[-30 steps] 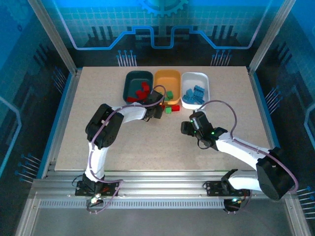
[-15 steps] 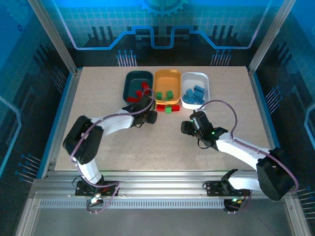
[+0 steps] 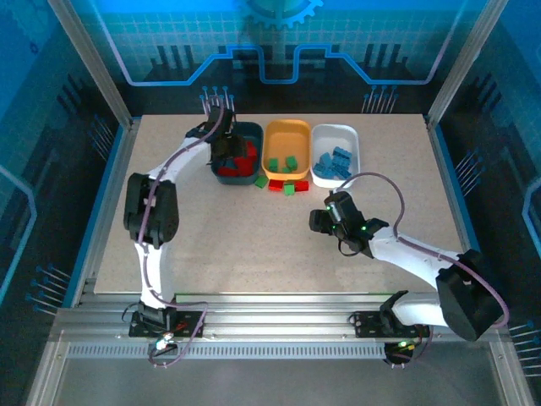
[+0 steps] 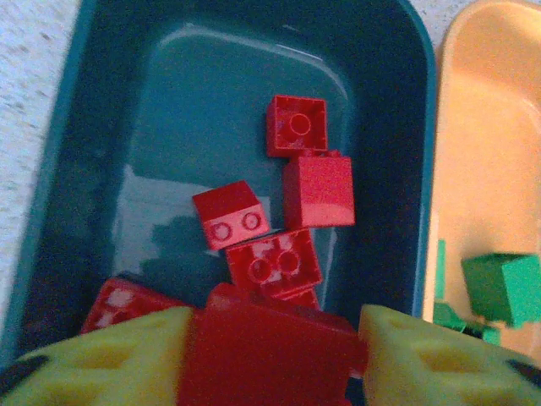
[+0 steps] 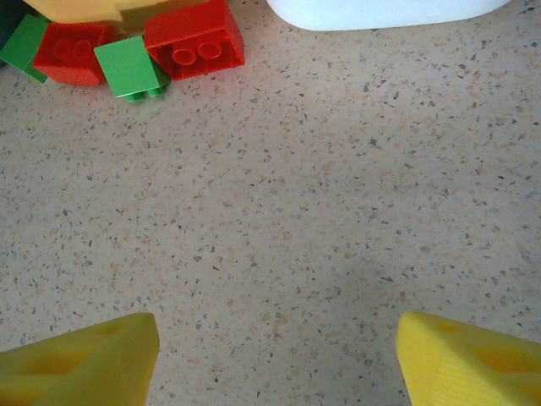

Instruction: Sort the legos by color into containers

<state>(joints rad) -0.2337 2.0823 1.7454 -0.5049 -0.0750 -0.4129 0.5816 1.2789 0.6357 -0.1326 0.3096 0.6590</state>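
The dark teal tray [image 3: 239,127] stands far left of the three, with the orange tray [image 3: 287,129] next on its right and the white tray [image 3: 336,131] on the far right, all in one row at the far side of the surface [image 3: 254,245].

The left gripper [image 3: 228,156] hangs over the teal tray. In its wrist view a red brick [image 4: 270,351] fills the gap between its yellow fingers [image 4: 101,364]. Whether the jaws clamp it or it lies loose, I cannot tell. Below it, several red bricks [image 4: 317,190] lie on the tray's floor, some with studs up and some tipped over.

Green bricks [image 3: 292,162] lie in the orange tray and blue bricks [image 3: 334,161] in the white one.

The right gripper [image 3: 319,220] hovers over bare surface, nearer than the trays, with its jaws wide and nothing between them. Just beyond it, at the near edge of the orange tray, loose bricks lie on the surface: a red one [image 5: 194,38], a green one [image 5: 127,68] touching its left side, another red [image 5: 72,51], and a green one [image 5: 21,42] at the far left.
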